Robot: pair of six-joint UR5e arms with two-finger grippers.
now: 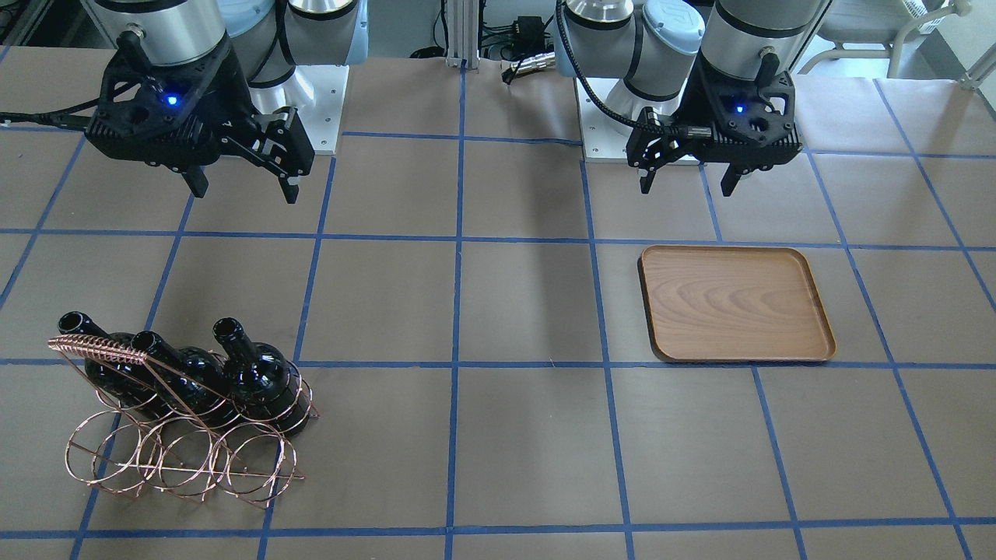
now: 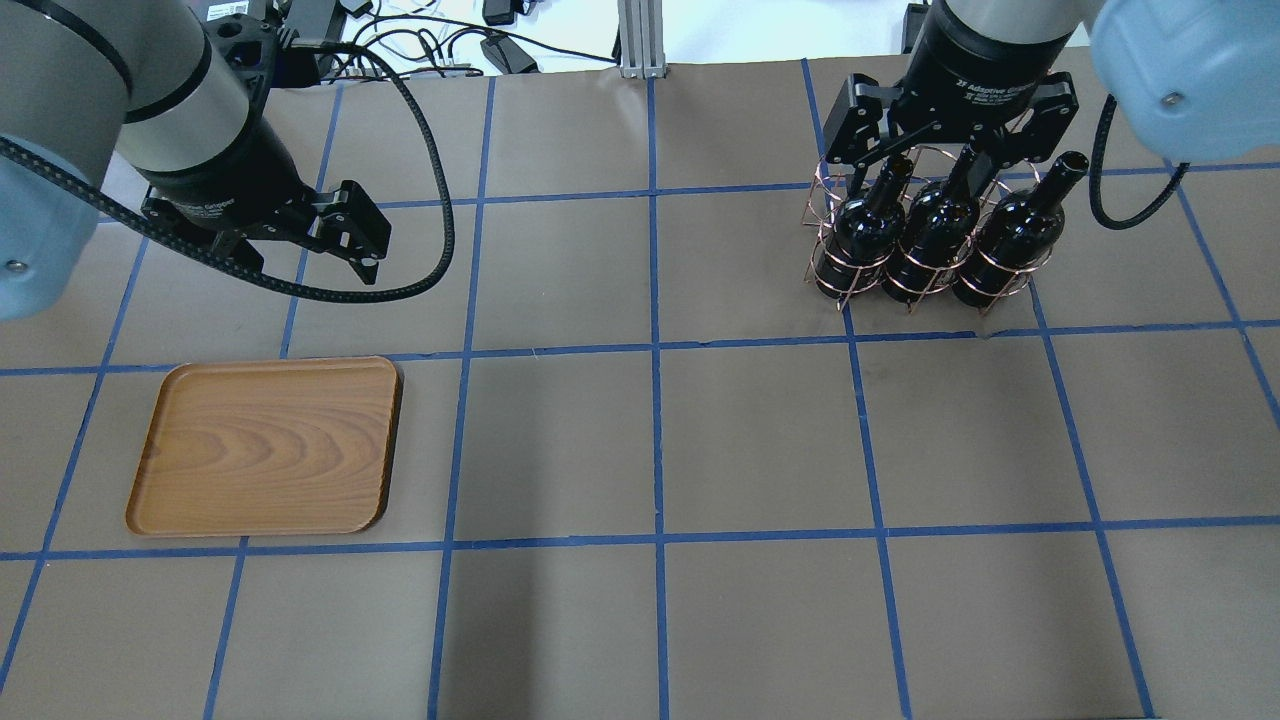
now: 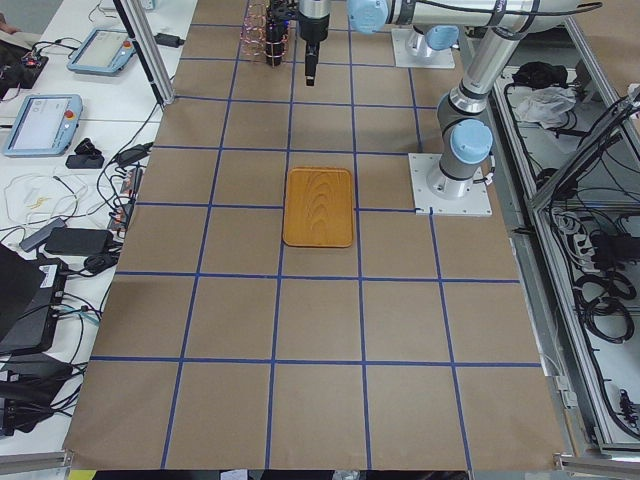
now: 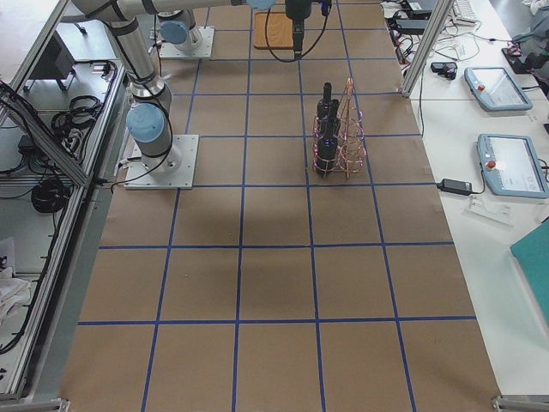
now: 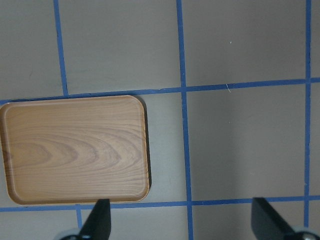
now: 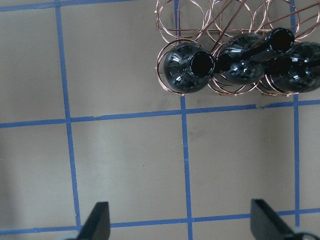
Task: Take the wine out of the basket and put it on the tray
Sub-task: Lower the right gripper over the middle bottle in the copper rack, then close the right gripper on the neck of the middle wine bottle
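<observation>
Three dark wine bottles [image 1: 257, 381] stand upright in the rose-copper wire basket [image 1: 179, 459], necks up. They also show in the overhead view [image 2: 935, 235] and in the right wrist view [image 6: 185, 67]. My right gripper [image 1: 245, 193] is open and empty, high above the table on the robot's side of the basket [image 2: 830, 270]. The wooden tray [image 1: 735, 303] lies bare on the other half of the table. My left gripper [image 1: 689, 187] is open and empty, above the table just on the robot's side of the tray [image 5: 75, 150].
The table is brown paper with a grid of blue tape lines [image 1: 455, 362]. Both arm bases [image 1: 327, 109] stand on white plates at the robot's edge. Cables [image 2: 420, 50] and tablets [image 4: 493, 86] lie beyond the table edges.
</observation>
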